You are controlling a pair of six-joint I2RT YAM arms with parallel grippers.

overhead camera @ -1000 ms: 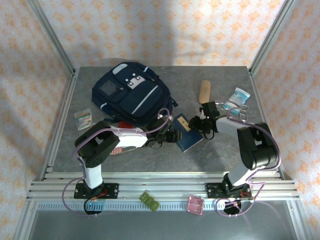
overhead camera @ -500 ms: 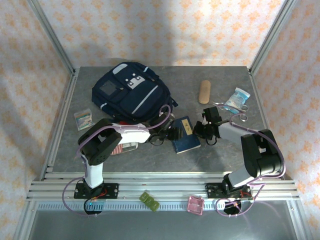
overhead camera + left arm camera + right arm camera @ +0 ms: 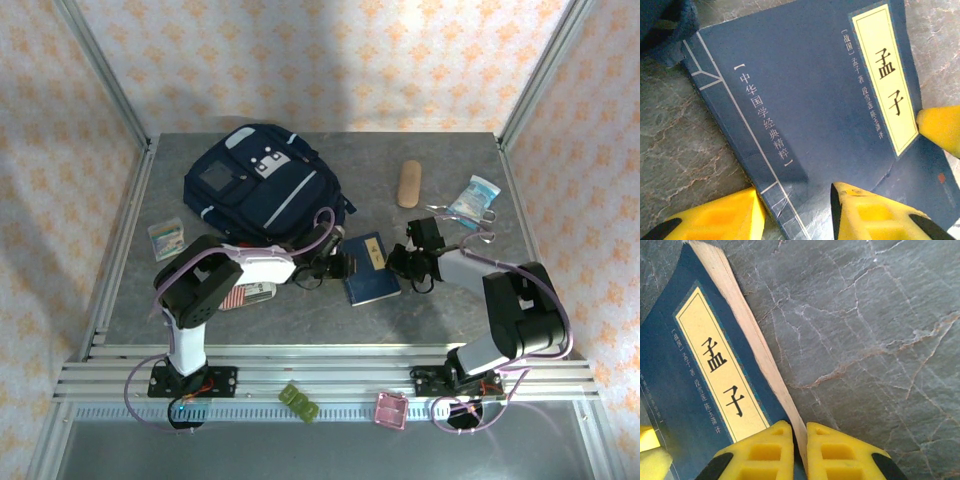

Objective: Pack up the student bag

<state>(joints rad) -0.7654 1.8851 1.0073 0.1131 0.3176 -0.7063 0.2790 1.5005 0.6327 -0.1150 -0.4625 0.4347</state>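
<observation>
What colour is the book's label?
Pale yellow label on the book, clearest in left wrist view.

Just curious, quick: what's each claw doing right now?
Left gripper: open, straddling the blue book's corner.
Right gripper: closed on the blue book's page edge.

On the navy book's (image 3: 805, 115) yellow label (image 3: 885, 75), "孟子" is printed large, with "[战国] 孟子 著" set small alongside. At the label's nine o'clock, "中华国学经典精粹" is printed.

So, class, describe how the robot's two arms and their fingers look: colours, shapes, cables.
Left arm and right arm: black joints, white links, lilac cables looping alongside. Fingers are bright yellow blocky plastic wedges with moulded rectangular recesses and black bases.
</observation>
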